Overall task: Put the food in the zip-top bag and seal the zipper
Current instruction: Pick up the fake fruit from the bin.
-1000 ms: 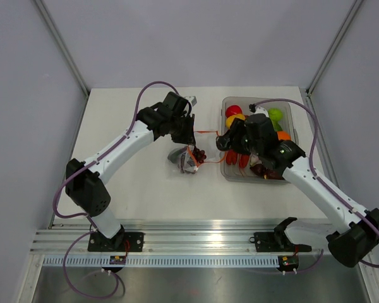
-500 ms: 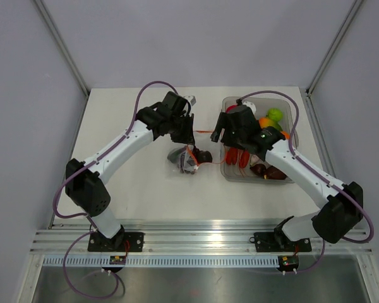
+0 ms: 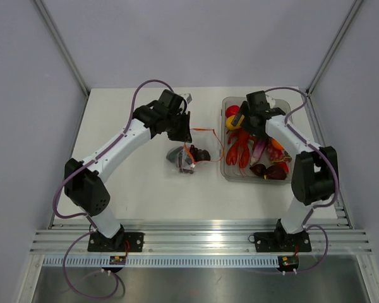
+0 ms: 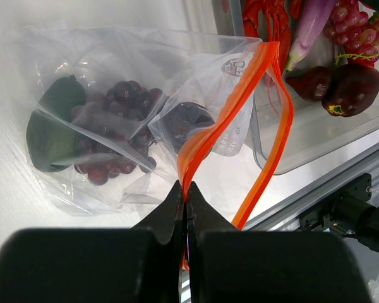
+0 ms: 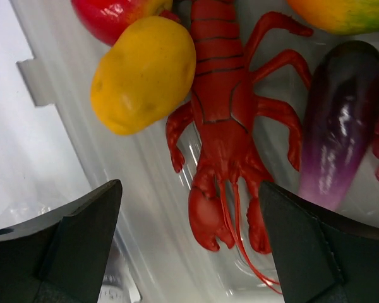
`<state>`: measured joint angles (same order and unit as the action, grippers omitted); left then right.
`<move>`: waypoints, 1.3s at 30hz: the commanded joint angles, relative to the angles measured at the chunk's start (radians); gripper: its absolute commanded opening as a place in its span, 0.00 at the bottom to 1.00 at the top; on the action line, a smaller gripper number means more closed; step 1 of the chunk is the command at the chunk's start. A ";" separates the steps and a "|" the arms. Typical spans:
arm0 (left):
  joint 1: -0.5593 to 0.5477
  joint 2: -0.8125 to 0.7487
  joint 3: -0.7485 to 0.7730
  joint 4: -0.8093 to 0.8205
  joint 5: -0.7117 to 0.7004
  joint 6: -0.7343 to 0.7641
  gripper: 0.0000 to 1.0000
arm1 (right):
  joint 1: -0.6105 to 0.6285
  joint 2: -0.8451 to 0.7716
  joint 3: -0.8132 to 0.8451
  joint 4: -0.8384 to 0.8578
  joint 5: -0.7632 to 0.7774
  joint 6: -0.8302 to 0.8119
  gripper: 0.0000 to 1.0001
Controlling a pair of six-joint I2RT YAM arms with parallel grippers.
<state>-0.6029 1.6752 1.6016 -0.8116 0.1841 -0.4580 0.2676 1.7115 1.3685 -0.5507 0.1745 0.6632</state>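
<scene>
The zip-top bag [image 3: 184,158] lies on the table left of the tub, mouth open. In the left wrist view the bag [image 4: 101,69] holds dark grapes [image 4: 114,129], a green piece [image 4: 49,123] and a dark purple piece [image 4: 188,118]. My left gripper [image 4: 186,189] is shut on the orange zipper [image 4: 222,120] and holds that edge up; it also shows in the top view [image 3: 184,135]. My right gripper [image 5: 189,196] is open and empty above the tub, over a red lobster [image 5: 222,120], a yellow fruit [image 5: 142,72] and a purple eggplant [image 5: 340,126].
The rigid clear tub [image 3: 223,165] stands at the right of the table with several more toy foods, among them a red apple [image 5: 104,16] and dark red pieces [image 4: 354,88]. The aluminium rail [image 3: 196,243] runs along the near edge.
My right gripper has drawn back from beside the bag's mouth to over the far left part of the tub, coming down lower. My left gripper has barely moved, still holding the zipper.
</scene>
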 commanded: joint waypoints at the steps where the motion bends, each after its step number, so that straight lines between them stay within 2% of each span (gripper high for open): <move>1: 0.005 -0.002 0.004 0.031 0.022 0.025 0.00 | -0.025 0.071 0.119 0.029 -0.050 0.022 0.96; 10: 0.005 0.000 -0.002 0.014 0.009 0.035 0.00 | -0.051 0.237 0.231 0.092 -0.124 0.082 0.99; 15: 0.005 -0.006 -0.014 0.009 0.000 0.038 0.00 | -0.054 0.312 0.276 0.103 -0.150 0.102 0.96; 18: 0.005 -0.006 -0.015 0.008 0.003 0.036 0.00 | -0.054 0.339 0.293 0.109 -0.161 0.105 0.90; 21: 0.005 -0.014 -0.017 0.003 0.003 0.038 0.00 | -0.056 0.330 0.270 0.133 -0.161 0.111 0.76; 22: 0.005 -0.015 -0.019 0.003 0.000 0.039 0.00 | -0.057 0.326 0.262 0.135 -0.156 0.115 0.70; 23: 0.005 -0.020 -0.020 0.003 -0.003 0.041 0.00 | -0.057 0.315 0.258 0.133 -0.153 0.111 0.59; 24: 0.005 -0.022 -0.019 0.002 -0.003 0.041 0.00 | -0.057 0.309 0.254 0.130 -0.145 0.110 0.52; 26: 0.005 -0.023 -0.025 0.003 -0.002 0.039 0.00 | -0.057 0.271 0.233 0.127 -0.141 0.105 0.42; 30: 0.005 -0.034 -0.043 0.026 0.014 0.030 0.00 | -0.057 0.139 0.141 0.155 -0.132 0.093 0.31; 34: 0.005 -0.037 -0.039 0.028 0.017 0.027 0.00 | -0.057 -0.089 -0.012 0.161 -0.115 0.078 0.31; 37: 0.006 -0.048 -0.045 0.034 0.015 0.028 0.00 | -0.054 -0.238 -0.126 0.184 -0.157 0.056 0.32; 39: 0.006 -0.051 -0.045 0.040 0.018 0.028 0.00 | -0.041 -0.297 -0.172 0.172 -0.170 0.044 0.32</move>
<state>-0.6029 1.6749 1.5600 -0.8127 0.1841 -0.4374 0.2169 1.5181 1.2495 -0.4152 0.0292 0.7414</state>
